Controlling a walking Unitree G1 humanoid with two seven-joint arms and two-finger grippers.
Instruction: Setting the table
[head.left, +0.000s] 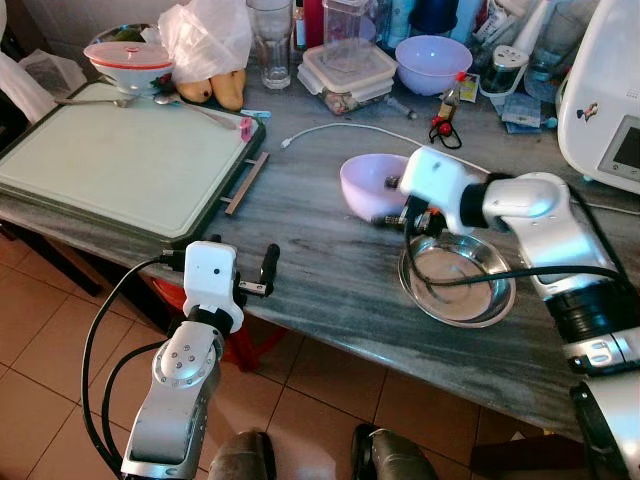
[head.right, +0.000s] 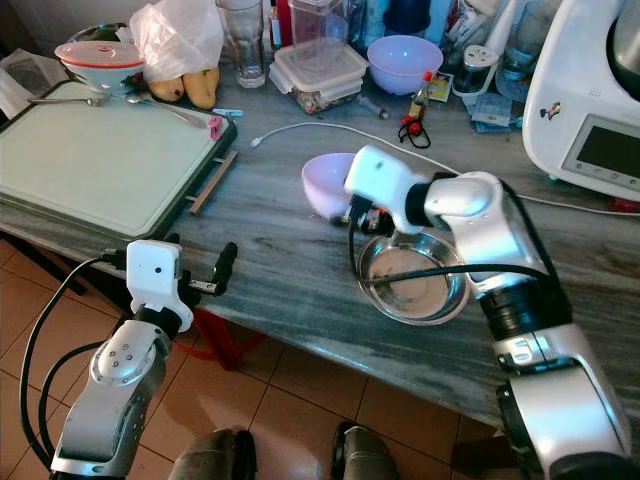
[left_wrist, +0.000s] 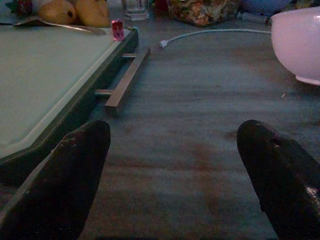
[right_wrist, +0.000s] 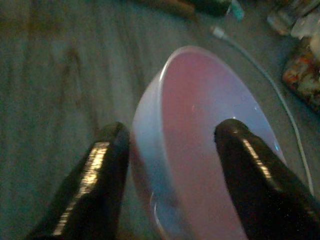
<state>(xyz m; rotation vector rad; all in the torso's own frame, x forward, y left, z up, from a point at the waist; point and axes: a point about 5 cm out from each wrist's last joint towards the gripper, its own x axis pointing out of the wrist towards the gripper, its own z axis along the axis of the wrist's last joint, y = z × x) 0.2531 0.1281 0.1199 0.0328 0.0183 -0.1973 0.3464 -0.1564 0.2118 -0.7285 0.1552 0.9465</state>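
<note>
A pink bowl (head.left: 362, 178) stands mid-table, just behind a steel bowl (head.left: 492, 304). My right gripper (right_wrist: 172, 127) is open and straddles the pink bowl's (right_wrist: 200, 150) near rim, with one finger outside the wall and the other inside. My left gripper (left_wrist: 172, 132) is open and empty, low over the table's front edge, beside the green tray (head.left: 110, 165). On the tray's far edge lie two spoons (head.left: 95, 101). A second, purple bowl (head.left: 433, 62) and a glass (head.left: 272, 45) stand at the back.
A white cable (head.left: 350, 128) runs behind the pink bowl. At the back are a lidded container (head.left: 350, 68), a covered red-rimmed bowl (head.left: 128, 60), bagged fruit (head.left: 215, 88) and a small bottle (head.left: 450, 100). A white appliance (head.left: 605, 95) stands at the right.
</note>
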